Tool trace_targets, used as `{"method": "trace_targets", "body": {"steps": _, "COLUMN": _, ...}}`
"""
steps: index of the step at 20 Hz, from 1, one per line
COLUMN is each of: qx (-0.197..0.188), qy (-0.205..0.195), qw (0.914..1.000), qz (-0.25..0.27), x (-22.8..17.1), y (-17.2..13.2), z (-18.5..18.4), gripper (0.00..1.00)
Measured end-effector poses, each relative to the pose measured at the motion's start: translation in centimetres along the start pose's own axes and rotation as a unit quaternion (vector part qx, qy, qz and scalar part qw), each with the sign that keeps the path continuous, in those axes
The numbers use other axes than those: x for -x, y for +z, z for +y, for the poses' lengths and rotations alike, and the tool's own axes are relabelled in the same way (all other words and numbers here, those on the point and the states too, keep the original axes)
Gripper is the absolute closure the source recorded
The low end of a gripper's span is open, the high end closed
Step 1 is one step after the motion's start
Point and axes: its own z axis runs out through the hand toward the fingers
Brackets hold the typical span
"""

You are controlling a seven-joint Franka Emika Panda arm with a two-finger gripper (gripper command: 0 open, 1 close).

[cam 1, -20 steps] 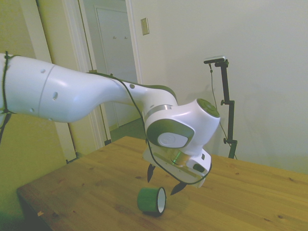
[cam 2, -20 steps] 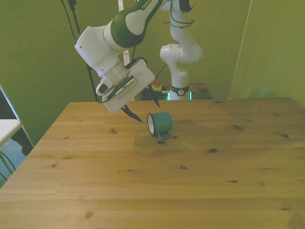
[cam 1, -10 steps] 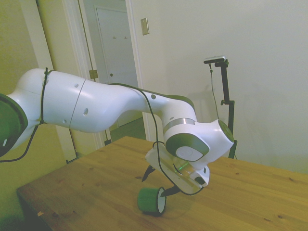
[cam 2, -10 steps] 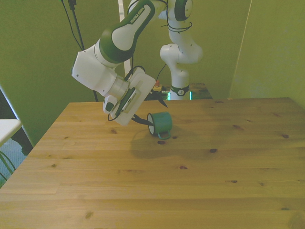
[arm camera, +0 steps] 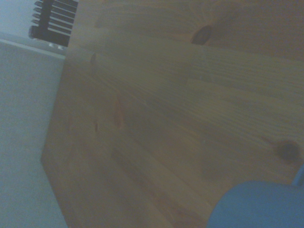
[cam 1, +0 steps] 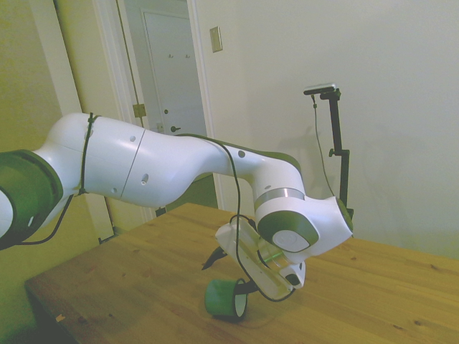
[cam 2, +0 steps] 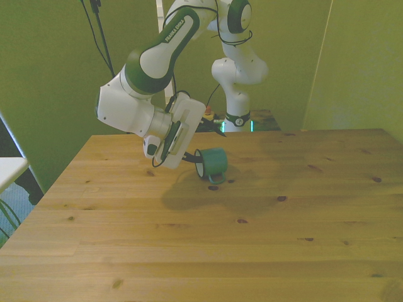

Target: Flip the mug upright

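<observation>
Lying on its side on the pale wooden table [cam 2: 264, 233], the small teal-green enamel mug [cam 2: 211, 163] has its white mouth facing the front view's left and its loop handle against the boards. The white arm's two-finger gripper [cam 2: 195, 145] is spread wide, one dark fingertip at the mug's rim, the other above. Bare planks stretch wide toward the near edge.

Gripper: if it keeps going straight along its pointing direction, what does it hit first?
Most likely the mug. The open gripper points straight at the mug's mouth as it lies on its side on the table; one fingertip looks about at the rim, though depth is unclear.
</observation>
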Motion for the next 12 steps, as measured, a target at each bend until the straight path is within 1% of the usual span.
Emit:
{"method": "trace_targets", "body": {"steps": 2, "qx": -0.002, "qy": -0.001, "qw": 1.0000, "qz": -0.003, "x": 0.1, "y": 0.1, "z": -0.1, "gripper": 0.00}}
{"method": "trace_targets", "body": {"steps": 3, "qx": -0.002, "qy": -0.001, "qw": 1.0000, "qz": -0.005, "x": 0.1, "y": 0.2, "z": -0.1, "gripper": 1.00}}
{"method": "trace_targets", "body": {"steps": 12, "qx": -0.010, "qy": 0.000, "qw": 0.9998, "qz": -0.017, "x": -0.1, "y": 1.6, "z": -0.2, "gripper": 1.00}}
